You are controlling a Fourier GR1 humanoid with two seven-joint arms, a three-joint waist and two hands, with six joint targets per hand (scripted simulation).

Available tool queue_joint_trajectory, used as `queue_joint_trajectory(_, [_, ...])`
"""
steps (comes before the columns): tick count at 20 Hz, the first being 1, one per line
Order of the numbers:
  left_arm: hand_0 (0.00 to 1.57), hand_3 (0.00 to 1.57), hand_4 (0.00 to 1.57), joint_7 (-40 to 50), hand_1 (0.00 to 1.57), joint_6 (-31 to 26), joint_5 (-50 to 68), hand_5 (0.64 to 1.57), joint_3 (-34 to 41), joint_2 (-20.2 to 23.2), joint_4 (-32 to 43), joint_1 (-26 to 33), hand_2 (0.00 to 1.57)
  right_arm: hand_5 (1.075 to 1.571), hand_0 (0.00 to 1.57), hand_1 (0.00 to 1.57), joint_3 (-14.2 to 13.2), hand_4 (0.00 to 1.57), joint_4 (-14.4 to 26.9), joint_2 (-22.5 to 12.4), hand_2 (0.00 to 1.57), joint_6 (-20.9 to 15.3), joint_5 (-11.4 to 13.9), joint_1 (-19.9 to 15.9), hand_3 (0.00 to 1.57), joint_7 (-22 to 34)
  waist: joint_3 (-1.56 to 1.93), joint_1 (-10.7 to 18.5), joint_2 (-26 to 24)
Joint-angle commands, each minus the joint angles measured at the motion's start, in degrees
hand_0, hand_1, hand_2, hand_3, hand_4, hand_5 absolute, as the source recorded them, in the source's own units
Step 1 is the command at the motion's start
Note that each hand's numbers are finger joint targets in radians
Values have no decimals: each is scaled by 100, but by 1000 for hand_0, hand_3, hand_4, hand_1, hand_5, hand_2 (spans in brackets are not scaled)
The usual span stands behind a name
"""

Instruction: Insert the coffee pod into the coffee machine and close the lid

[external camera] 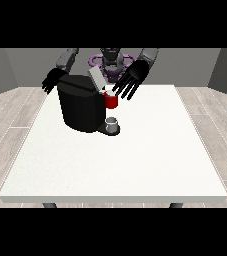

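Nearest to the camera, the white surface (135,165) lies bare across its front half, and the first thing on it is a small grey cup (113,123) sitting on the machine's drip base. Just behind and to the view's left rises the one black coffee machine (80,107), a squat block with its grey lid (95,78) tipped up and open. Beside the machine's upper front sits the red pod holder (111,101), and something pale shows at its top, which I take for the coffee pod, though I cannot tell for sure. Right over it hangs the hand at the view's right (132,77), fingers spread wide and pointing down and away from me, holding nothing I can see. The lid stands just to that hand's side, towards the view's left, its long edge slanting up and back, so this hand looks far better placed to press it down. Farther back, the hand at the view's left (51,80) hovers behind the machine, fingers loosely open. One machine, one cup, one holder, two hands
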Motion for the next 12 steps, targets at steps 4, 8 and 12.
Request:
queue_joint_trajectory(4, [0,0,0,486,0,-8,-179,1571,-249,-591,-245,94,0,1571,0,0,-73,378,392,78,0,-236,41,-89,0,194,-2,328,-555])
queue_joint_trajectory(8, [0,0,0,158,0,-78,185,1571,11,-710,-326,613,0,1571,0,0,-309,363,487,-103,0,58,-210,260,0,-75,-3,526,-749])
queue_joint_trajectory(12, [0,0,0,268,0,111,972,1571,736,-1124,-290,921,0,1571,0,0,-219,383,464,79,0,-96,-118,711,0,-119,-7,694,-1207])
